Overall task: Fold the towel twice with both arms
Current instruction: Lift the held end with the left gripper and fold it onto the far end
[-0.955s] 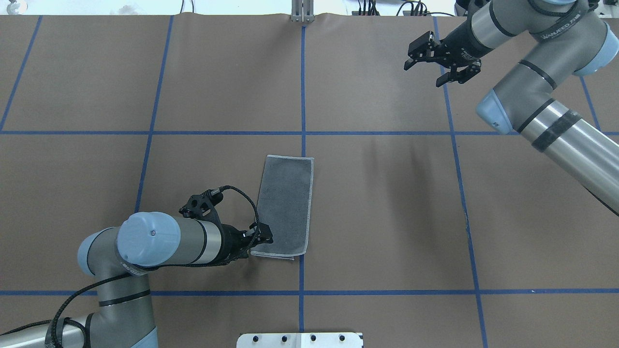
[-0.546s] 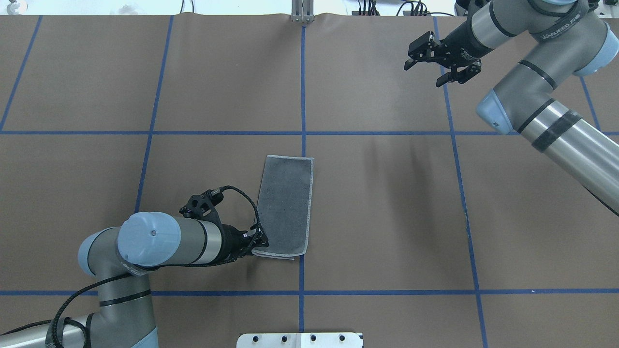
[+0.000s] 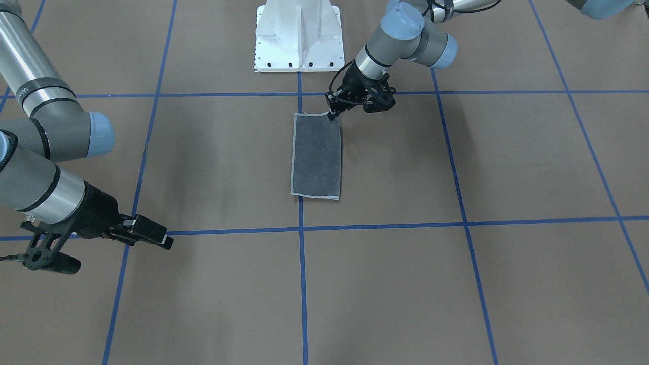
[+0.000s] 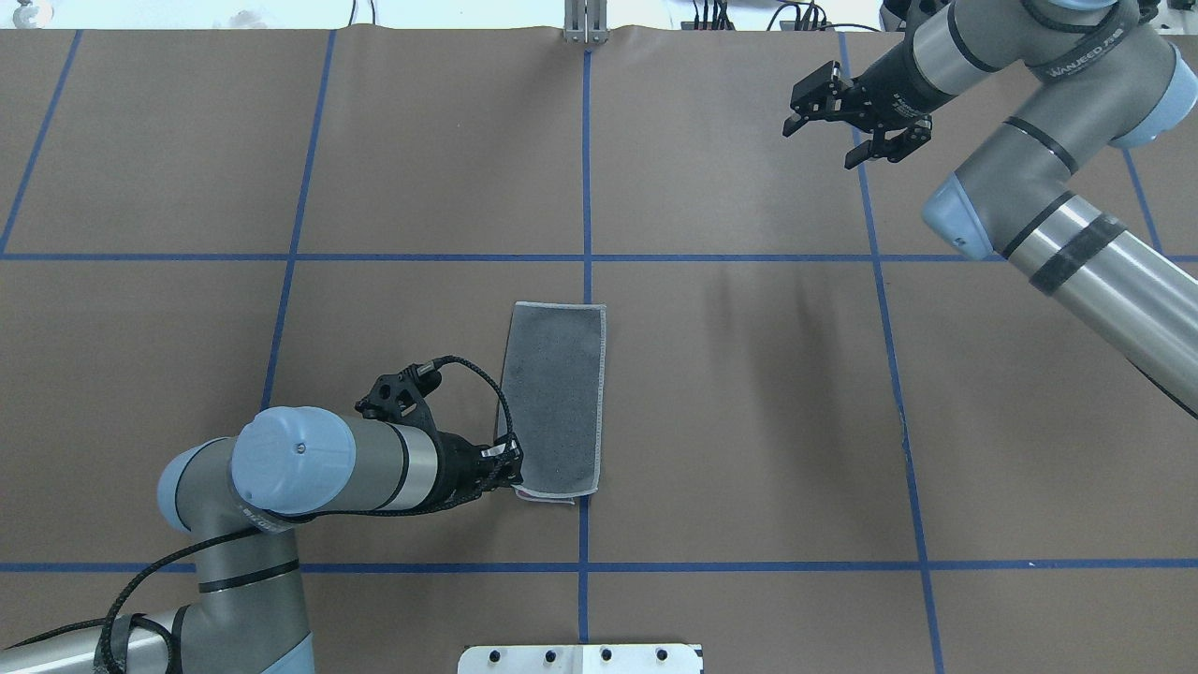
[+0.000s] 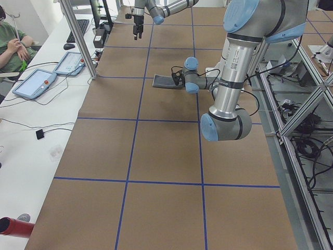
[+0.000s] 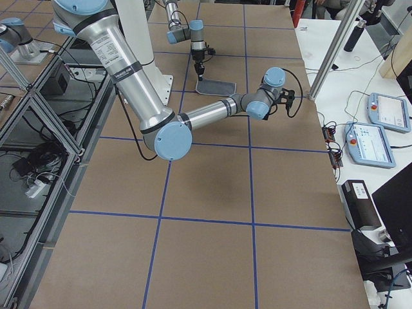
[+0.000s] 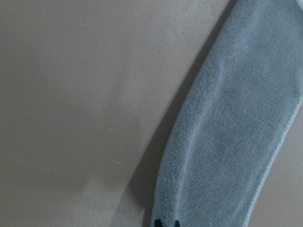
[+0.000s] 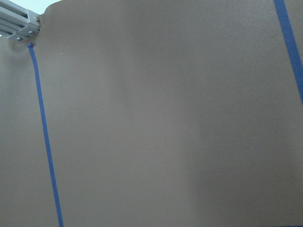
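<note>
The left arm [image 4: 328, 463] is closest to the robot and reaches low over the brown table [image 4: 749, 421]. Its left pincer [image 4: 508, 471] is narrow and pinches the towel [image 4: 554, 393] at the corner at 7 o'clock.

The towel is near the middle of the table, partly over the middle blue tape line [image 4: 587, 187]. It is folded 1 time into a long thin shape. The dark grey side is up, with a pale stitched edge around it. Its long sides run from 6 to 12 o'clock.

Only the overhead view shows a bit of pink [image 4: 541, 500] peeking out under the held corner. The left wrist view shows the fuzzy grey cloth very close. It also shows 2 dark fingertips [image 7: 159, 223] at the bottom and a dark shadow along the cloth's left side. The front-facing view shows the white base [image 3: 298, 35] near the towel's held end.

Farther off, at 1 o'clock from the towel and well apart, is the right pincer [image 4: 819, 145]. Its 2 fingers are spread wide above the table. The right wrist view shows brown table, blue tape and a small metal bracket [image 8: 21, 26] in 1 corner. The left side view shows a person [image 5: 13, 49] in green sitting at a white desk [image 5: 47, 99].

A black band [image 4: 1086, 58] on the right arm [image 4: 1076, 253] has white letters that look like "WANJEED". I cannot read them for sure.
</note>
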`<state>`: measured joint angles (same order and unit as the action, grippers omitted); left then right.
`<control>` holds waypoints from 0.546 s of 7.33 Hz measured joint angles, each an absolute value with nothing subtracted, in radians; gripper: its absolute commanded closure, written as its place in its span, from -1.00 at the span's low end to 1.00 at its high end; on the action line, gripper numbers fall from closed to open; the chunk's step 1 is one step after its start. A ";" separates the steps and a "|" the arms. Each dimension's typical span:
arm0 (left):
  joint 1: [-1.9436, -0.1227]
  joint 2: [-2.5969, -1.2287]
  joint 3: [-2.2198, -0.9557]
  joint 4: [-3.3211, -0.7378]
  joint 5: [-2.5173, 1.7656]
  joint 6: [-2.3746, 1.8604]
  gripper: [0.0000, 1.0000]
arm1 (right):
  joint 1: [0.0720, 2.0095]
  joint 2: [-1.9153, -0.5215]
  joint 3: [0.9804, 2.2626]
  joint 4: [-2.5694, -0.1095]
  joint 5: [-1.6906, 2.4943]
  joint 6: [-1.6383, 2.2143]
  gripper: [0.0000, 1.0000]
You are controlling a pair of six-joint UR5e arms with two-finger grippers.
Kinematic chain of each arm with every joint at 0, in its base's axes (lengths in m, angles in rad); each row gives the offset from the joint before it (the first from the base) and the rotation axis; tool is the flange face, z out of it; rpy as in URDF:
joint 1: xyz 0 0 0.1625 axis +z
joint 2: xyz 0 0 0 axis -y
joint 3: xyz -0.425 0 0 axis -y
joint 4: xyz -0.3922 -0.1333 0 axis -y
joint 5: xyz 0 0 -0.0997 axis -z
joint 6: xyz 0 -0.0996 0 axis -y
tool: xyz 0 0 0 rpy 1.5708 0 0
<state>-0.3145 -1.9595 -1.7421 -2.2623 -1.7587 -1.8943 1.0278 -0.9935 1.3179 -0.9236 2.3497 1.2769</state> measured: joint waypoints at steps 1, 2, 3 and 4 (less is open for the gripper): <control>-0.314 -1.982 -1.740 -2.255 -1.759 -1.918 1.00 | 1.028 -0.994 1.318 -0.923 2.349 1.277 -1.00; -0.317 -2.013 -1.736 -2.231 -1.757 -1.934 1.00 | 1.028 -0.994 1.318 -0.923 2.349 1.278 -1.00; -0.327 -2.054 -1.731 -2.184 -1.755 -1.942 1.00 | 1.027 -0.995 1.318 -0.922 2.349 1.278 -1.00; -0.345 -2.086 -1.721 -2.150 -1.753 -1.955 1.00 | 1.027 -0.995 1.318 -0.921 2.349 1.278 -1.00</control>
